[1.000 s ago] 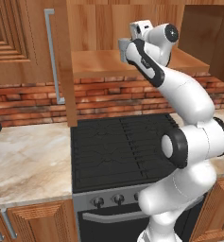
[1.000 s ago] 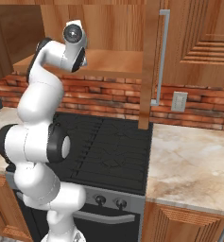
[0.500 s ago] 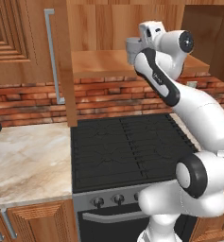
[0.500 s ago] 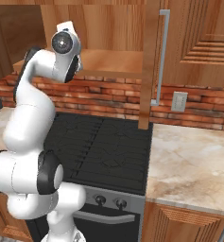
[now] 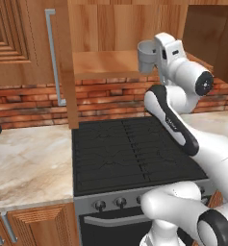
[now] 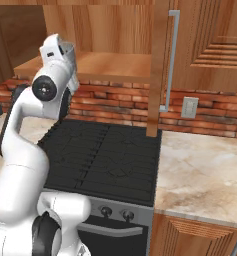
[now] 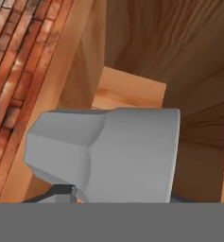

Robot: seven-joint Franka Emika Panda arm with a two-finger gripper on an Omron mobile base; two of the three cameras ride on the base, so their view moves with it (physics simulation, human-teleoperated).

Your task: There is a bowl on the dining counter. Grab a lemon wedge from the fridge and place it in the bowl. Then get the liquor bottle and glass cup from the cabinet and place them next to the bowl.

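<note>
A grey glass cup is held in the air just in front of the open cabinet's wooden shelf, and my gripper is shut on it from the right. In the hand view the glass cup fills the middle, lying across the picture between the dark fingertips, with the shelf and cabinet wall behind it. From the right base view my hand hangs before the shelf's left end. The bowl, lemon wedge and liquor bottle are out of view.
The cabinet door stands open edge-on, with a long metal handle. Below lie the black stove, marble counters on both sides, and a brick backsplash with a wall outlet.
The arm's elbow has swung out to the right and lower. The hand with the cup has drawn back out of the cabinet, sinking slightly. The grip has not changed.
</note>
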